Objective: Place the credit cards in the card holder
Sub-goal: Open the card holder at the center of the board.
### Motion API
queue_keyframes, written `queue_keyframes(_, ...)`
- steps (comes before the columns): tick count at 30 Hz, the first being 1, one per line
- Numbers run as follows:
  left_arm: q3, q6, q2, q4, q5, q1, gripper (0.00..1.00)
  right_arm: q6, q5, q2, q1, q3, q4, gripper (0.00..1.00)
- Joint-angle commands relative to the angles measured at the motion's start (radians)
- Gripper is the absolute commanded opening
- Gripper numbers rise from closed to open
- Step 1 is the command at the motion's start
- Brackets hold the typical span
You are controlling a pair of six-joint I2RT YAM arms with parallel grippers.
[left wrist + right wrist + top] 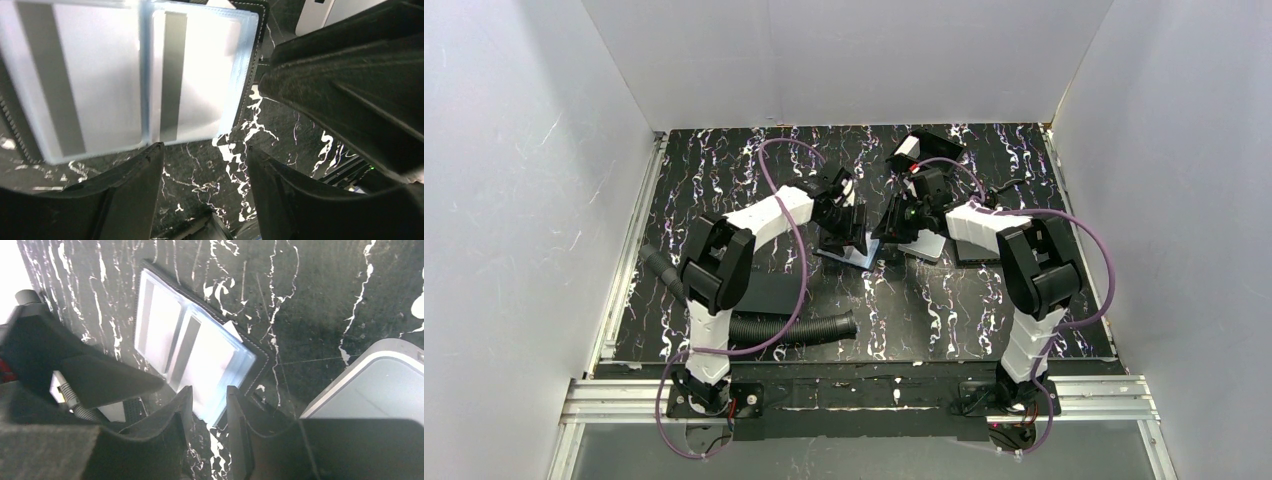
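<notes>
The black card holder [852, 252] lies open on the marbled mat, its stitched edge showing in the left wrist view [253, 65] and the right wrist view [261, 356]. Its clear sleeves hold two pale credit cards with grey stripes [197, 75] [92, 85], which also show in the right wrist view [162, 325] [217, 360]. My left gripper [205, 150] is open and empty, just above the holder's near edge [842, 215]. My right gripper [210, 392] is narrowly open, with the sleeve's corner between its fingertips [894, 228].
A silver-grey rounded case [372, 385] lies right beside the holder [930, 245]. A flat black pad [976, 250] lies under the right arm. A black and white object [919, 150] sits at the back. A corrugated hose [794, 328] lies near the front left.
</notes>
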State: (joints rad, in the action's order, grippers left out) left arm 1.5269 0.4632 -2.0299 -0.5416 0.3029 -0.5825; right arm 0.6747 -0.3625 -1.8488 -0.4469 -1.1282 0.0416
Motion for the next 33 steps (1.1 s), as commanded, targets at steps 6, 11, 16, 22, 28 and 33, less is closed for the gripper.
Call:
queue_keyframes(6, 0.001, -0.06, 0.077, -0.035, -0.012, 0.043, 0.52, -0.107, -0.013, 0.008, 0.001, 0.02, -0.012, 0.37)
queue_keyframes(11, 0.044, -0.048, 0.007, -0.046, -0.084, 0.047, 0.4, -0.072, -0.071, -0.003, 0.0, 0.044, -0.076, 0.2)
queue_keyframes(16, 0.072, -0.044, -0.047, -0.061, -0.12, 0.049, 0.35, -0.046, -0.092, -0.029, -0.004, 0.042, -0.109, 0.1)
queue_keyframes(22, 0.032, -0.021, -0.07, -0.034, -0.098, 0.049, 0.28, -0.023, -0.107, -0.041, -0.004, 0.042, -0.13, 0.14)
queue_keyframes(28, 0.026, -0.009, -0.09, -0.036, -0.096, 0.048, 0.22, 0.0, -0.118, -0.063, -0.004, 0.052, -0.152, 0.21)
queue_keyframes(33, 0.044, -0.008, -0.124, -0.08, -0.113, 0.049, 0.13, 0.014, -0.116, -0.071, -0.003, 0.059, -0.158, 0.22)
